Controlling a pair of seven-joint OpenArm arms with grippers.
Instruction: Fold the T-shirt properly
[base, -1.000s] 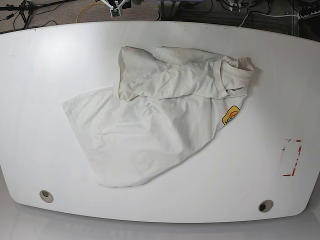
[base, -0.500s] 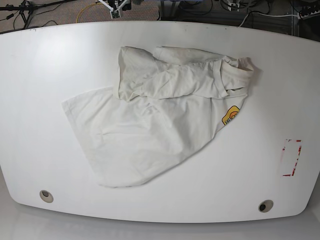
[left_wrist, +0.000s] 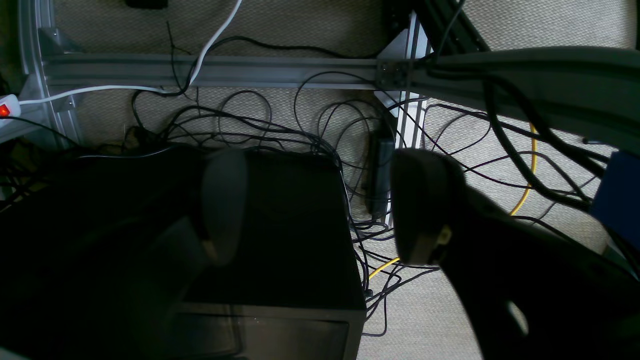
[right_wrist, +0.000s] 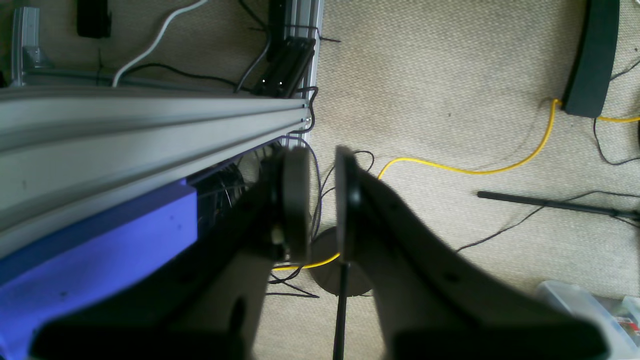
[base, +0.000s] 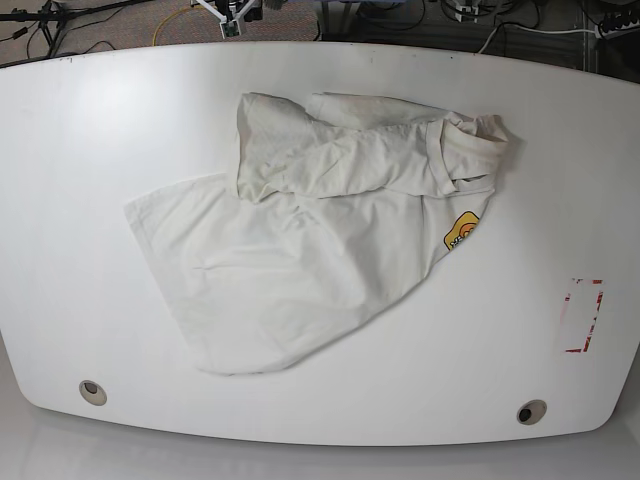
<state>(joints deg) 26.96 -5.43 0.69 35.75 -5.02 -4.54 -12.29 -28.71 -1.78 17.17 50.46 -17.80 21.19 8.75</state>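
Note:
The off-white T-shirt (base: 300, 250) lies crumpled on the white table (base: 100, 120) in the base view. Its upper part is bunched and folded over toward the back, and its lower body spreads toward the front left. The yellow-and-orange logo patch (base: 461, 232) shows at its right edge. Neither arm is in the base view. My left gripper (left_wrist: 315, 205) is open and empty, hanging over the floor. My right gripper (right_wrist: 320, 200) is almost shut with a narrow gap, holds nothing, and is also over the floor. The shirt is not in either wrist view.
A red-marked rectangle (base: 581, 315) is on the table's right side. Two round holes (base: 92, 391) (base: 531, 411) sit near the front edge. A black box (left_wrist: 280, 240) and tangled cables lie below the left gripper. An aluminium rail (right_wrist: 150, 120) is beside the right gripper.

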